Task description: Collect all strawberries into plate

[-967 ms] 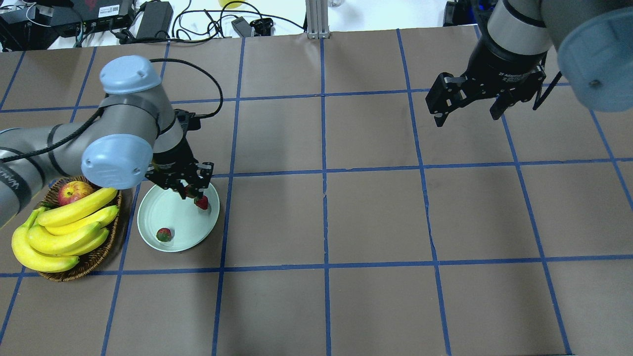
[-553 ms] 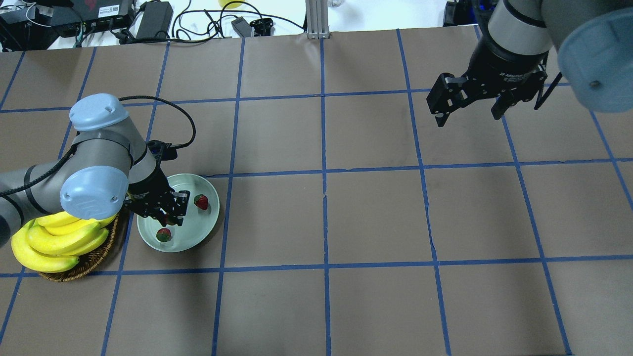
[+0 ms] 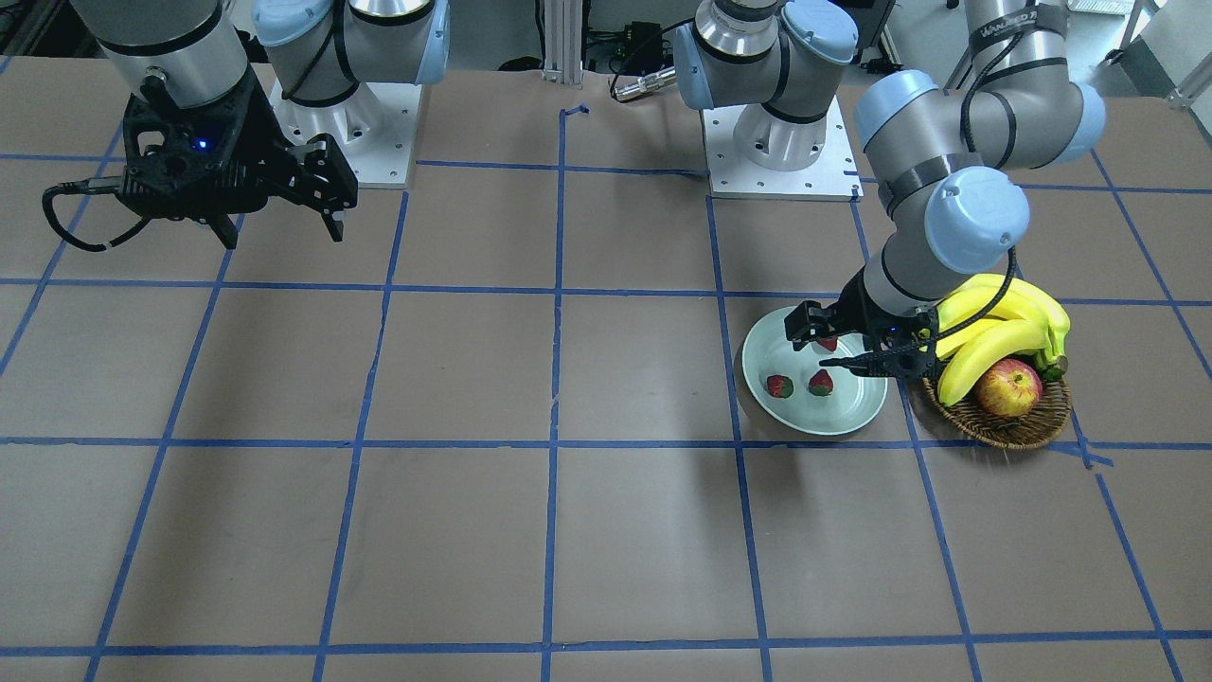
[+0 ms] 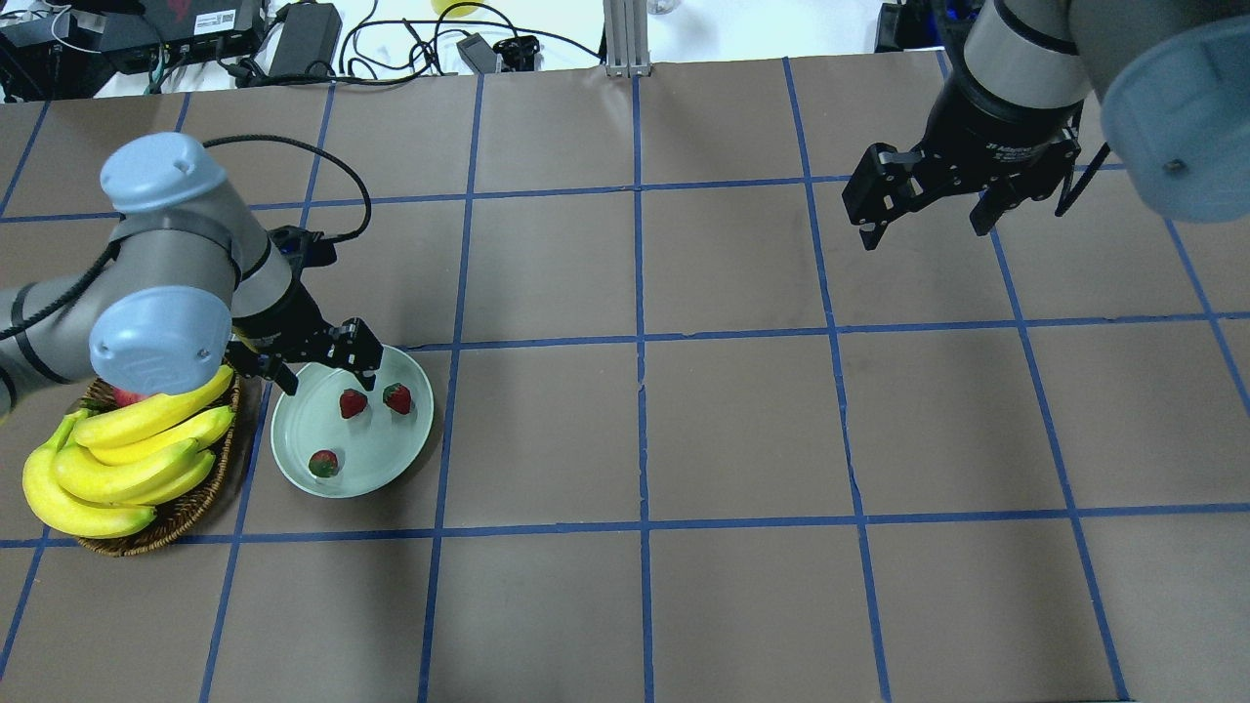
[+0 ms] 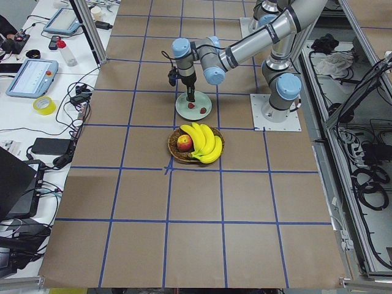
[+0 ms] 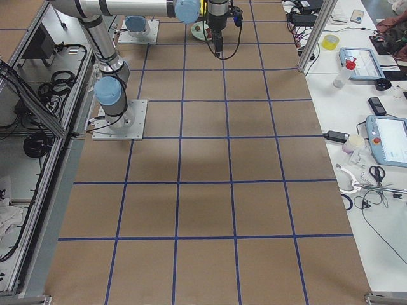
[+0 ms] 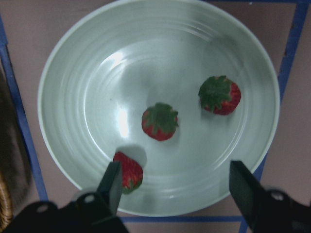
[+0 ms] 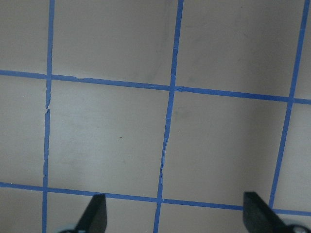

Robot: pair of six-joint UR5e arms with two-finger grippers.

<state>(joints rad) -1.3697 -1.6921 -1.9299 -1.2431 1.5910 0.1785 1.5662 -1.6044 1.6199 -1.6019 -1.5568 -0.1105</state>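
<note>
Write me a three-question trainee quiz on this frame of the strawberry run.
1. How many strawberries lie in the plate?
2. True or false: the left pincer is shut on a strawberry.
3. Where does the right pincer hang? A) over the table, far from the plate; B) over the plate's rim; C) touching a strawberry.

Key: 1. Three. 2. False: it is open above the plate and holds nothing. 3. A.
</note>
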